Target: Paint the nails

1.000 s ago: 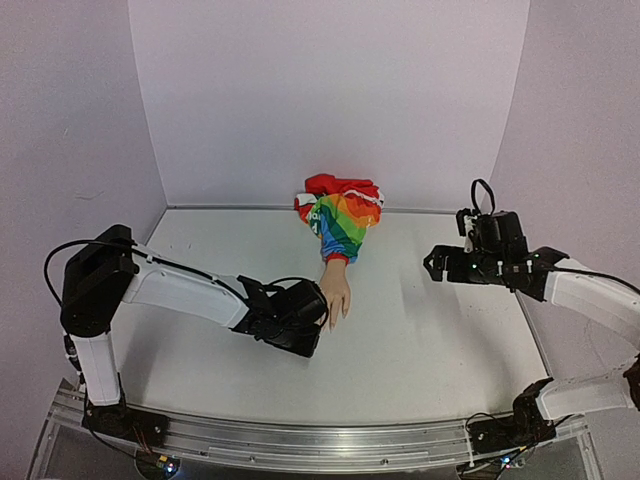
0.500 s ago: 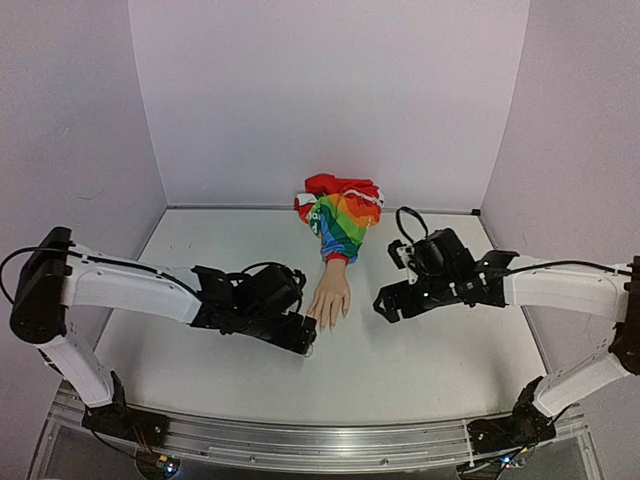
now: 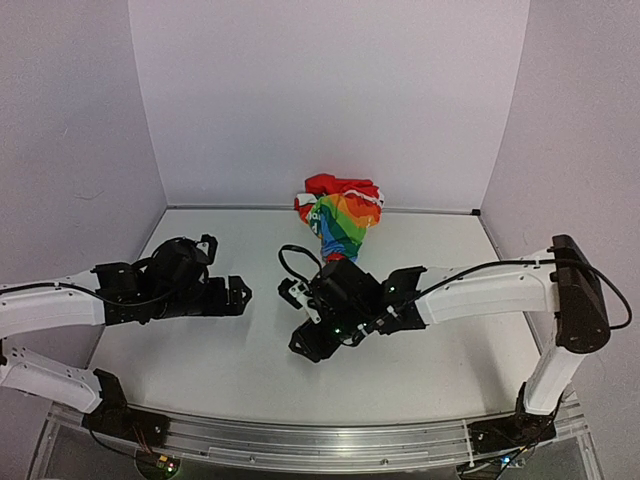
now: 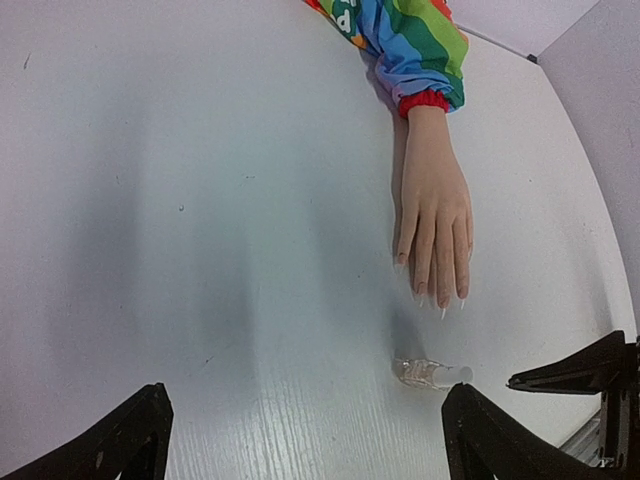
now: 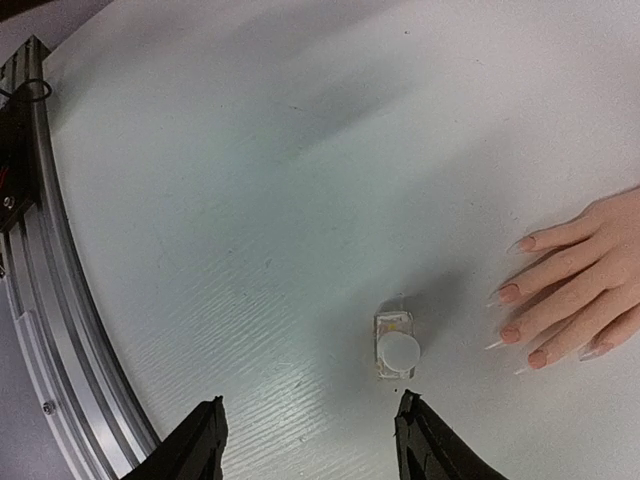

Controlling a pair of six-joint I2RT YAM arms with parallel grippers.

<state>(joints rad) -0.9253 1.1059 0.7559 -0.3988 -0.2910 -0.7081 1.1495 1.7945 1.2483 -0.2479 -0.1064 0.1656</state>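
Note:
A pale fake hand (image 4: 435,215) with a rainbow-striped sleeve (image 4: 410,40) lies palm down on the white table; its long pointed nails (image 4: 440,300) point toward the near edge. It also shows in the right wrist view (image 5: 575,280) at the right edge. A small clear bottle (image 5: 396,348) with a white cap stands just in front of the fingertips; it also shows in the left wrist view (image 4: 428,373). My right gripper (image 5: 310,440) is open and empty, hovering above the bottle. My left gripper (image 4: 300,440) is open and empty, left of the bottle. In the top view the right gripper (image 3: 322,318) hides the hand and bottle.
The rainbow sleeve (image 3: 342,215) bunches up against the back wall. A metal rail (image 5: 50,300) runs along the table's near edge. The left gripper (image 3: 228,295) hovers over bare table left of centre. White walls enclose the table on three sides.

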